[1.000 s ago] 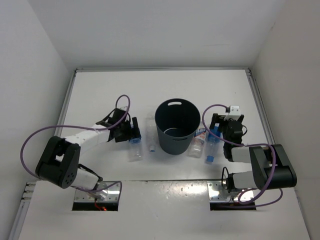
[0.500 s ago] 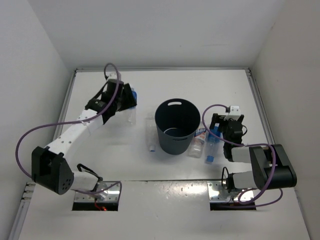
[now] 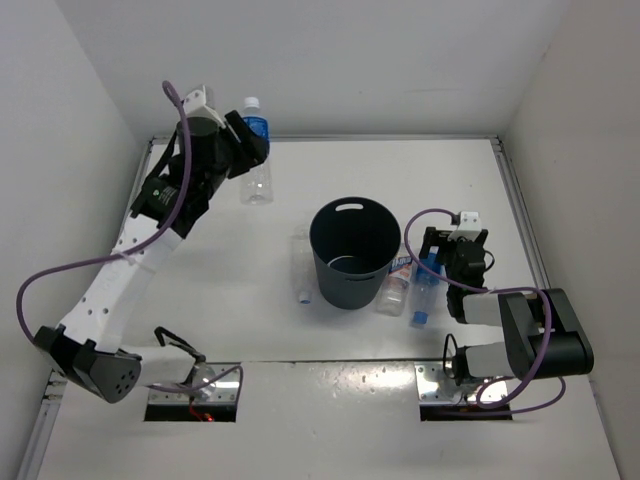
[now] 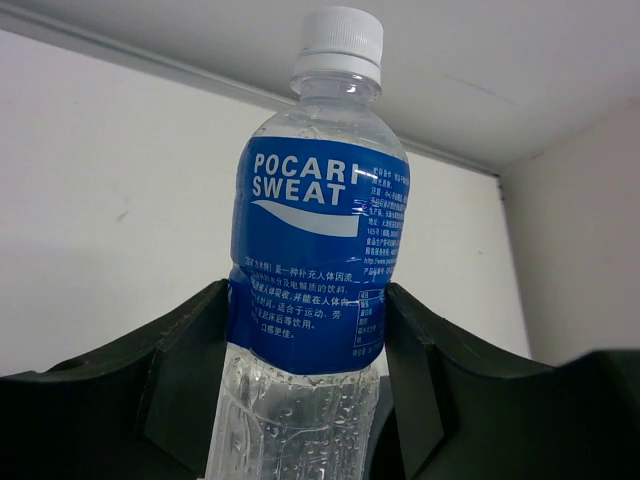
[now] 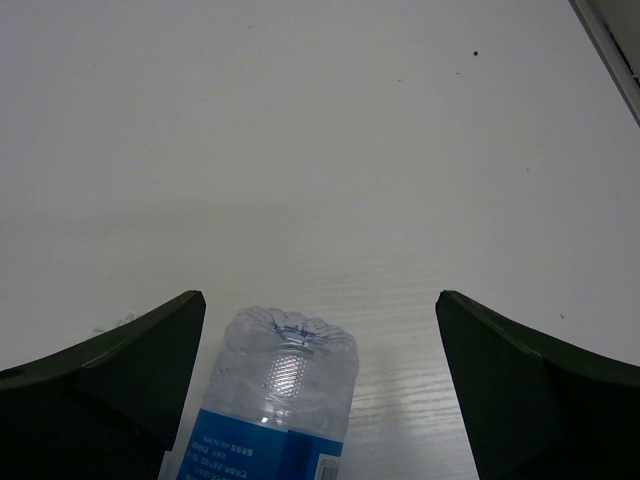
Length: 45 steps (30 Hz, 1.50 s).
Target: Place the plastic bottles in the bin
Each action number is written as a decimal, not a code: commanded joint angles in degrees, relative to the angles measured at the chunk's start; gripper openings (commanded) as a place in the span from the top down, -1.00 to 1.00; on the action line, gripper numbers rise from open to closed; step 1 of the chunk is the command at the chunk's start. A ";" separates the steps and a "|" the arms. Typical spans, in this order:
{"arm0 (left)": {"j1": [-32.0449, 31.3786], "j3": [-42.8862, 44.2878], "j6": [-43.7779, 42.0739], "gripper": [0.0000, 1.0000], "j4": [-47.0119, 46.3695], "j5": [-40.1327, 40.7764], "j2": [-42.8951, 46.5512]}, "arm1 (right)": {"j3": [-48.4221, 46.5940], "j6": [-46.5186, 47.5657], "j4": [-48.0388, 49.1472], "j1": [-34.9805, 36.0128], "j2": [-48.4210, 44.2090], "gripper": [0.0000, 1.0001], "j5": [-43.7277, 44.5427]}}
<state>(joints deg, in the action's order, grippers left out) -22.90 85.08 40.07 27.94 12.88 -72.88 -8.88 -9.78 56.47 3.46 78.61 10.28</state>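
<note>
My left gripper is clamped on the white-capped, blue-labelled bottle, holding it upright in the air over the far left of the table, while my right gripper spreads its fingers wide astride a lying bottle near the bin.

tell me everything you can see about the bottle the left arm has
The Pocari Sweat bottle is clear plastic with a white screw cap, a blue wrap label with white lettering, and droplets inside its lower body. The left gripper pinches it at the label's lower edge, high in the air, far-left of the bin.
</note>
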 commanded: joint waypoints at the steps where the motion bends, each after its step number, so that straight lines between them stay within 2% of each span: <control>1: -3.02 2.46 3.42 -0.10 -3.94 -4.26 3.35 | -1.75 0.03 2.42 -0.21 -0.47 -1.00 -0.09; 3: -4.78 0.54 5.79 -0.10 -5.44 -5.32 4.84 | -1.75 0.03 2.42 -0.21 -0.47 -1.00 -0.09; 8: -13.92 -2.81 7.30 -0.10 -10.72 -3.40 6.88 | -1.75 0.03 2.42 -0.21 -0.47 -1.00 -0.09; 16: -26.57 -1.76 5.54 -0.07 -13.18 -2.08 0.99 | -1.75 0.03 2.42 -0.21 -0.47 -1.00 -0.09; 20: -29.74 -1.75 5.54 -0.07 -14.23 -0.85 -2.43 | -1.75 0.03 2.42 -0.21 -0.47 -1.00 -0.09; 25: -32.91 -6.49 6.07 -0.07 -17.56 0.99 -4.20 | -1.75 0.03 2.42 -0.21 -0.47 -1.00 -0.09; 36: -33.53 -12.30 3.79 -0.15 -20.73 3.90 -5.78 | -1.75 0.03 2.42 -0.21 -0.47 -1.00 -0.09; 40: -33.53 -12.92 3.26 -0.24 -20.74 4.42 -6.31 | -1.75 0.03 2.42 -0.21 -0.47 -1.00 -0.09; 42: -33.53 -13.62 3.26 -0.37 -20.74 4.43 -6.31 | -1.75 0.03 2.42 -0.21 -0.47 -1.00 -0.09; 43: -33.53 -13.62 3.26 -0.60 -20.74 4.43 -6.31 | -1.75 0.03 2.42 -0.21 -0.47 -1.00 -0.09; 45: -33.53 -13.62 3.26 -0.71 -20.13 4.43 -6.31 | -1.75 0.03 2.42 -0.21 -0.47 -1.00 -0.09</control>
<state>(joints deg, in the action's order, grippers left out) -55.86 71.42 43.90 10.13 16.60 -79.20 -8.88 -9.78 56.47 3.46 78.61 10.28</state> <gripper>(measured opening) 0.838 0.996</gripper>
